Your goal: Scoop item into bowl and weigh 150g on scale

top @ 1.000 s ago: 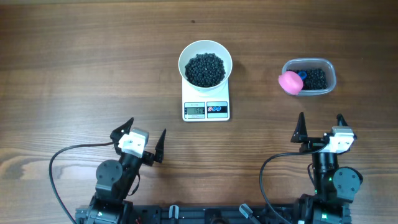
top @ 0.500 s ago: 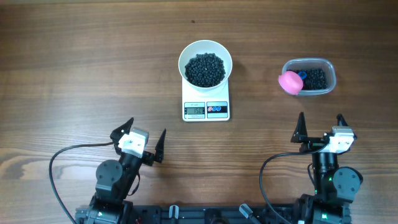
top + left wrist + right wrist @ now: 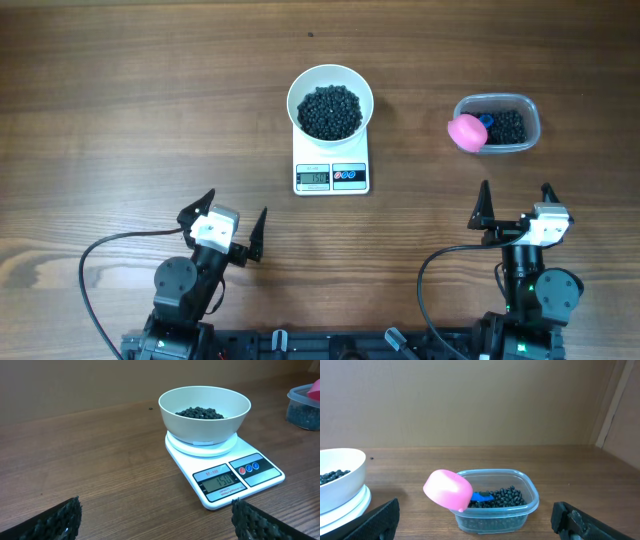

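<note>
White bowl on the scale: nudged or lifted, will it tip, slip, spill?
Probably stable: the beans sit low in the bowl, so tipping seems unlikely. Its smooth, flaring wall would likely slip in a pinch. A push may slide it off the scale.

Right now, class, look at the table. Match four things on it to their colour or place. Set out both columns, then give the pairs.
Things:
1. bowl
2. scale
3. tub
4. scoop

Colour or place:
a. pink, leaning in the tub
b. white and round, on the scale, holding beans
c. clear plastic, to the right of the scale
d. white and flat, with a display, under the bowl

Pairs: 1-b, 2-d, 3-c, 4-a
</note>
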Action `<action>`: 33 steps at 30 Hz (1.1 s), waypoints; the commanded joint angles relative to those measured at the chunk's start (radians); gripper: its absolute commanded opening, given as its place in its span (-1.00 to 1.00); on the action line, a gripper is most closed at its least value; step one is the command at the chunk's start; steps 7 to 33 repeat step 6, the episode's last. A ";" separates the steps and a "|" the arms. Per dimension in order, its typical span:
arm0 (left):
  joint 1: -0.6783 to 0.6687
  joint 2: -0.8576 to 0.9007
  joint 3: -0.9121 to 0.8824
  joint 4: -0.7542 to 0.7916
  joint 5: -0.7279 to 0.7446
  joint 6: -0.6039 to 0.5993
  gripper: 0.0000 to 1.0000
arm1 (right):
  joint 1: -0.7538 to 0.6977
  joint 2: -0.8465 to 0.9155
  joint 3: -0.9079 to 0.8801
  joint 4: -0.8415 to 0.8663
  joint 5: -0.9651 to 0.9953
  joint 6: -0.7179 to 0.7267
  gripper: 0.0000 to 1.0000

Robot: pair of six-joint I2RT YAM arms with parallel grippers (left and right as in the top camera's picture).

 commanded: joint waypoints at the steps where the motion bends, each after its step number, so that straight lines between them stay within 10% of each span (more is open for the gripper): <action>1: 0.005 -0.010 -0.007 -0.003 -0.013 -0.010 1.00 | 0.005 -0.013 -0.001 0.006 -0.013 -0.012 0.99; 33: 0.005 -0.010 -0.007 -0.003 -0.013 -0.010 1.00 | 0.005 -0.013 -0.001 0.006 -0.013 -0.012 0.99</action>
